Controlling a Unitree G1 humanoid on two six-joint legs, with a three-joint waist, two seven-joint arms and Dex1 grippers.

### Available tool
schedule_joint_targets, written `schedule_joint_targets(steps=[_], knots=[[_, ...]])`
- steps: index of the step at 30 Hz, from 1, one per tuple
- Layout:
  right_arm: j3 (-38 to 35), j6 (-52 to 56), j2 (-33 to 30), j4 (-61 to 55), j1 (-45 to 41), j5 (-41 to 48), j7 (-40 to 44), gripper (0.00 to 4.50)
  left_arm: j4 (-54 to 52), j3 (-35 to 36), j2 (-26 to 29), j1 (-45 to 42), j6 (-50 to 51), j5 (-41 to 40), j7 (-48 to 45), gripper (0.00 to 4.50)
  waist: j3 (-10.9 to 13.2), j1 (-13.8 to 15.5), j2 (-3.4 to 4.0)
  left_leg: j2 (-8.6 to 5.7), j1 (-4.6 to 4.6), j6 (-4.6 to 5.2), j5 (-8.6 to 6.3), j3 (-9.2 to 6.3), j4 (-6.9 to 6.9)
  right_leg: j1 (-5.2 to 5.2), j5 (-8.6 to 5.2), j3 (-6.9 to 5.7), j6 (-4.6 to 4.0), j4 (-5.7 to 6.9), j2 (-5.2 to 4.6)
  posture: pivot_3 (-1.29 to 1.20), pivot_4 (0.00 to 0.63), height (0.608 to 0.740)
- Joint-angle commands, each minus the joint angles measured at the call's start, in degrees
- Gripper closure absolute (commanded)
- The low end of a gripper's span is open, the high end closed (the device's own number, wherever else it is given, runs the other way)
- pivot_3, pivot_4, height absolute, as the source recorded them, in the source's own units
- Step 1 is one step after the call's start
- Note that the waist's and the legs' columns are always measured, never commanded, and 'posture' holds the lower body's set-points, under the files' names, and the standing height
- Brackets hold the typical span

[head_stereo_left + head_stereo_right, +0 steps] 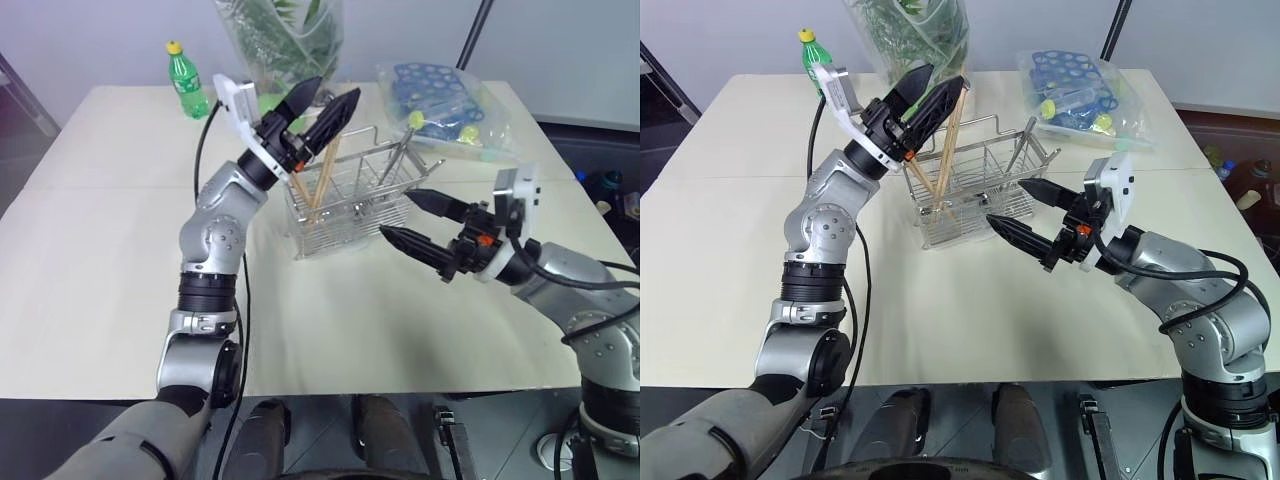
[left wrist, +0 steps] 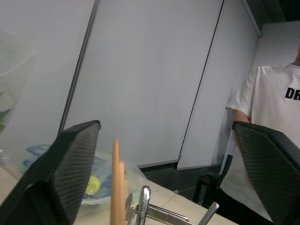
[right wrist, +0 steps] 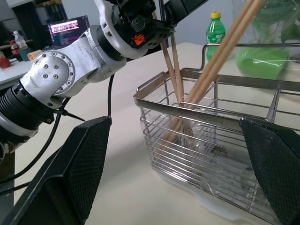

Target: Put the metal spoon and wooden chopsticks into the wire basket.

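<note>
Now, you have the wooden chopsticks (image 1: 318, 180) standing in the left end compartment of the wire basket (image 1: 350, 205), thin straight light-brown sticks with their long axis running steeply up. Their lower ends rest at the basket floor and their tops spread apart to left and right, rising well above the rim. In the right wrist view they cross each other as they lean against the rim wire.

Your left gripper (image 1: 322, 102) sits just above and left of the chopstick tops, its two black tapered fingers (image 1: 300, 98) spread apart with nothing between them; the sticks stand free of it.

The basket is a rectangular rack of shiny silver wire grid with inner dividers and a raised loop handle along its far side, and it stands on the pale, matte desk (image 1: 100, 250) towards the far middle. In its right part you can see slender metal utensil handles leaning up to the right; whether the metal spoon is among them you cannot tell.

Your right gripper (image 1: 412, 215) hangs level just right of and nearer than the basket, pointing left at it, its textured black fingers (image 1: 412, 243) wide apart and empty.

Farther back stand a green plastic bottle (image 1: 187, 82) with a yellow cap, a clear bag of leafy greens (image 1: 285, 40) and a clear bag of blue rings (image 1: 440, 95).
</note>
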Motion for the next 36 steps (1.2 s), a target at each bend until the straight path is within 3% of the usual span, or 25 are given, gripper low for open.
schedule_joint_targets(steps=[1,6,15,22,27,29,36], knots=[[-0.58,-1.02,0.18,-2.02,-1.14,0.33,-0.11,0.00,-1.73,0.44,0.35,-1.05,-1.08,-0.14,0.39,0.05,0.00,0.00,0.00,0.00,0.00,0.00,0.00,0.00,0.00,0.00,0.00,0.00,0.00,0.00,0.00,0.00,0.150,0.740],[-0.21,-0.51,-0.15,-2.10,-1.52,0.75,0.28,0.00,-6.38,2.52,2.27,-3.92,2.30,-2.38,4.24,0.05,0.00,-0.08,0.00,0.00,0.00,0.00,0.00,0.00,0.00,-0.01,0.00,0.00,0.00,0.00,0.00,0.00,0.150,0.740],[-1.01,0.55,-2.53,1.07,-5.35,1.49,2.77,0.00,-16.65,4.35,14.18,-7.46,13.17,-3.03,11.77,0.05,0.00,-0.09,0.01,0.00,0.04,0.00,0.00,-0.01,-0.02,0.02,0.00,0.00,0.00,0.01,0.00,0.00,0.150,0.740],[-2.21,-0.95,-1.84,4.67,-7.00,0.30,2.61,0.00,-28.56,10.34,27.00,-0.61,31.82,-12.68,17.80,0.05,0.02,-0.46,0.04,0.02,0.03,0.00,0.00,-0.02,-0.09,-0.07,-0.01,0.00,0.00,0.07,0.01,0.00,0.150,0.740],[-2.69,-0.67,-2.69,5.78,-6.23,0.47,4.67,0.00,-34.51,11.60,31.72,5.82,38.64,-15.49,21.37,0.05,0.03,-0.04,0.05,0.02,0.03,0.00,0.00,-0.04,-0.04,-0.04,-0.01,0.00,0.00,0.09,0.01,0.00,0.150,0.740],[-2.66,-0.69,-2.13,5.71,-5.60,0.74,4.94,0.00,-36.95,10.99,32.65,10.60,39.74,-13.96,23.03,0.05,0.03,-0.13,0.06,0.01,0.02,0.00,0.00,-0.04,-0.02,-0.01,-0.01,0.00,-0.01,0.05,0.01,0.00,0.150,0.740],[-1.59,-0.79,0.44,4.93,-4.43,0.97,5.15,0.00,-43.72,12.89,27.09,24.78,37.31,-16.75,25.84,0.05,0.03,-0.11,0.06,0.02,0.04,0.00,0.00,-0.02,-0.05,-0.05,-0.01,0.03,-0.03,0.06,0.00,0.00,0.150,0.740]])
